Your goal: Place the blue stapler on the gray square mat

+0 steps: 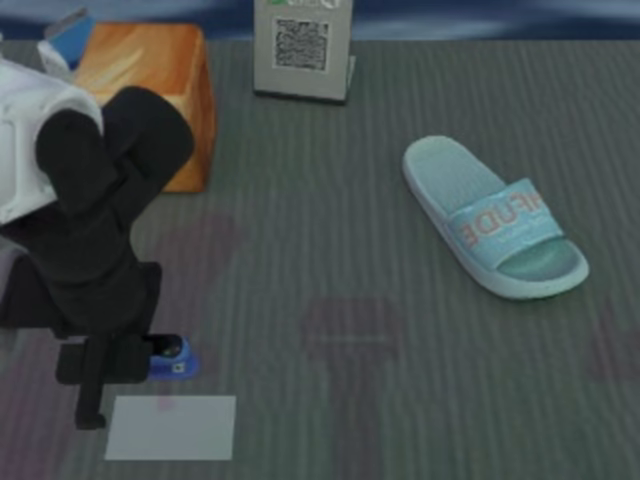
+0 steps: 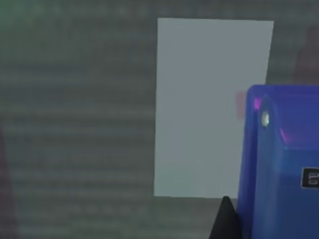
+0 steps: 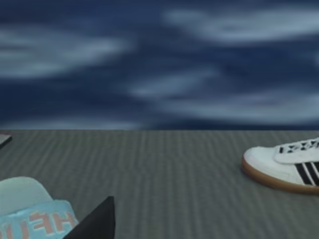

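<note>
The left gripper [image 1: 150,352] jaws hold the blue stapler [image 1: 172,357] just beside the gray square mat [image 1: 171,428]; the right jaws' state I cannot tell.

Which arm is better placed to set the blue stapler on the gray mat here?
Left. The left gripper is at the blue stapler, right beside the gray square mat. The right arm is absent from the top view, off by the slipper.
</note>
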Controlling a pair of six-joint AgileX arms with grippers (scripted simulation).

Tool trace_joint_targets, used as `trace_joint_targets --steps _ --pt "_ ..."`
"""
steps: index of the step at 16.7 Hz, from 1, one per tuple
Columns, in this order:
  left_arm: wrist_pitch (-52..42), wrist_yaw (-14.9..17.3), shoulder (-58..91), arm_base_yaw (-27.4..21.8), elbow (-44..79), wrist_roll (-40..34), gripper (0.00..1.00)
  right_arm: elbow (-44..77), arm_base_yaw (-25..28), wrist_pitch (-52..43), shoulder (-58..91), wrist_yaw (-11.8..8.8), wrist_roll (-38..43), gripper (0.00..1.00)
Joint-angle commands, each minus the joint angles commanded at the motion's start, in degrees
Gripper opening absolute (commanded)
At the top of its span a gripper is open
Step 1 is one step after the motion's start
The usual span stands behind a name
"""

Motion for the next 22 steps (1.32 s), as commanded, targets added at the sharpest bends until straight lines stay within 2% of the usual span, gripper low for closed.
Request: trace_joint_targets --steps 5,13,18,22 --pt "3.9 0.0 1.7 0.2 -2.4 0.1 0.00 0.0 0.0 0.0 0.0 0.0 0.0 1.00" --pt "23.3 0.0 9.1 -0.5 -14.2 -0.4 0.00 0.0 0.0 0.0 0.0 0.0 0.0 1.00" --pt "24.6 0.0 9.6 -0.6 -15.0 -0.4 0.00 0.0 0.0 0.0 0.0 0.0 0.0 1.00" --pt "24.6 0.0 9.6 -0.6 -15.0 -0.4 0.30 0.0 0.0 0.0 0.0 0.0 0.0 1.00"
